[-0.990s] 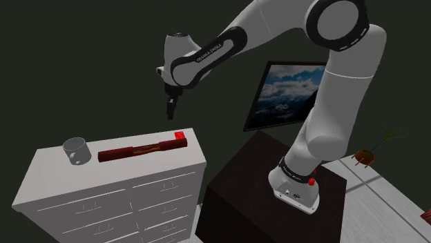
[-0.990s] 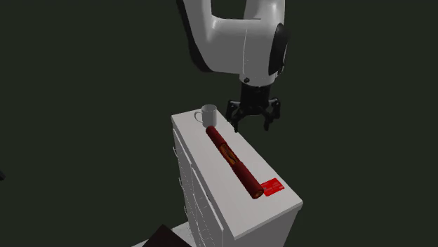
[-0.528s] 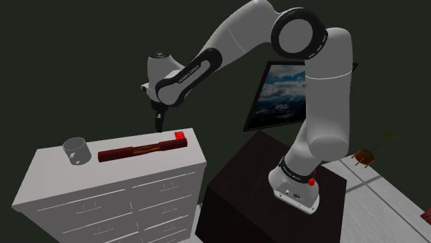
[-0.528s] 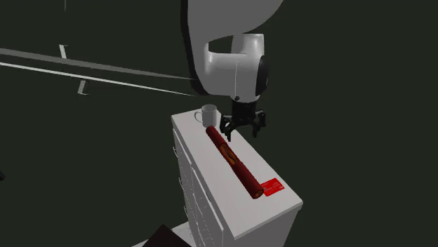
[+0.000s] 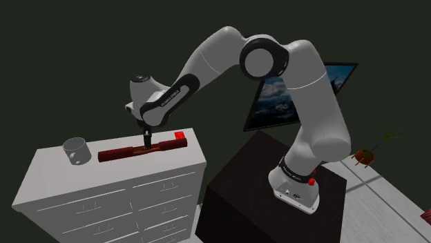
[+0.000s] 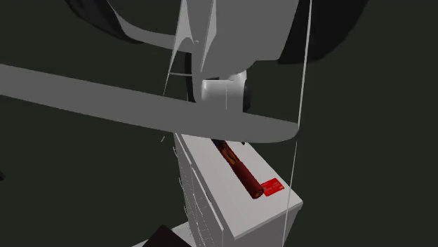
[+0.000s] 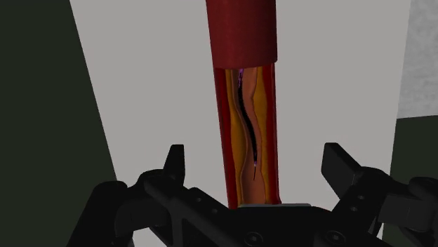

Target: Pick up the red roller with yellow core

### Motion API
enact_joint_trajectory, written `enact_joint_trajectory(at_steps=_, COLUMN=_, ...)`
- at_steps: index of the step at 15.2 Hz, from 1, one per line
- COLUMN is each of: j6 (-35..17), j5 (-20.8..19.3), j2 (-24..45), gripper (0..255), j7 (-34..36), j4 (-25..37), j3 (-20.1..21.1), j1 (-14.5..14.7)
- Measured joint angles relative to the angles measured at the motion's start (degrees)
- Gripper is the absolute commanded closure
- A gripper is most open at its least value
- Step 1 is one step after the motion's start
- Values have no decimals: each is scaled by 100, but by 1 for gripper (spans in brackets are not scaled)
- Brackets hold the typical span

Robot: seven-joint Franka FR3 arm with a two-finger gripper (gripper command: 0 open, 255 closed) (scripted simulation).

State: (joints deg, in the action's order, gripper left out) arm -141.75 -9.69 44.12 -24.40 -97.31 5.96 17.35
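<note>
Long slim dark-red roller (image 7: pixel 242 42), yellow-orange inside

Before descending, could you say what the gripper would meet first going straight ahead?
Likely the red roller, which lies between the gripper's open fingers; the fingertips would reach the white dresser top beside it.

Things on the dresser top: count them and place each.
3. Grey mug at the shoulder view's left end, red roller along the middle, small red card at its right end; nothing seems hidden.
</note>
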Motion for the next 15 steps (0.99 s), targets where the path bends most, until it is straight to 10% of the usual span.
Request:
enact_joint_trajectory(at_steps=10, j6=-200, j5=-141, j2=999, gripper=0, j7=-51, j4=749, j3=-58, j1=173)
enact_joint_trajectory(at_steps=11, j6=-209, j5=-142, j2=1017, gripper=255, j7=-53, j4=759, j3=-60, j1=172)
enact_joint_trajectory(at_steps=15, j6=-214, j5=-145, j2=1032, gripper=255, j7=-57, j4=771, j3=-63, j1=170)
